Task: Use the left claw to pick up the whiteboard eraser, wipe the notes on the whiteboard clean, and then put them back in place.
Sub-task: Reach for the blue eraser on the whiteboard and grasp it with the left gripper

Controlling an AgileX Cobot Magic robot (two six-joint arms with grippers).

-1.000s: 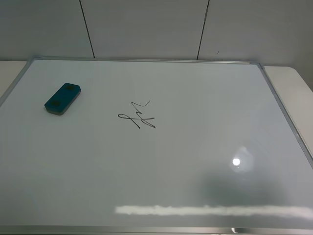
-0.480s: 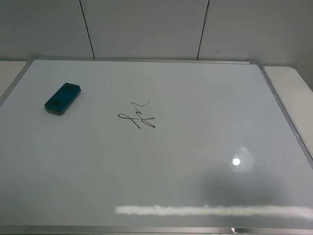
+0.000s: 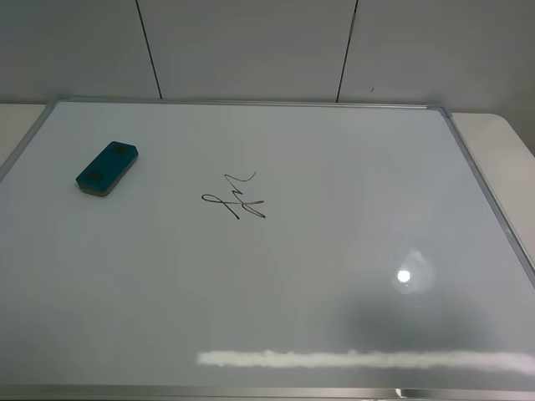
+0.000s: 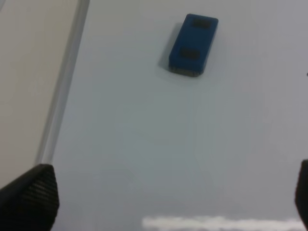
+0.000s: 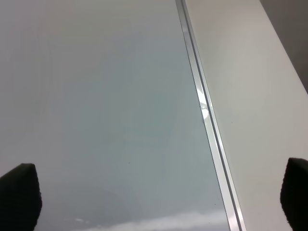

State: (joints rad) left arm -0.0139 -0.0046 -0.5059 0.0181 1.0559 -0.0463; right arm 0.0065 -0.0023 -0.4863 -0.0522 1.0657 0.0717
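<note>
Notes [image 3: 236, 199] mark the whiteboard [image 3: 334, 209]; whiteboard eraser [image 3: 107, 168] lies far left; left claw [image 4: 166, 197] and right gripper [image 5: 157, 195] gape wide, empty.

whiteboard [image 3: 334, 167] near corners cropped, left end effector [image 4: 168, 202] and right end effector [image 5: 156, 197] fully out of the head view

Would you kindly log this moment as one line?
stage: pre-grasp | eraser: on whiteboard, untouched | notes: unwiped | left claw: open, empty
</note>
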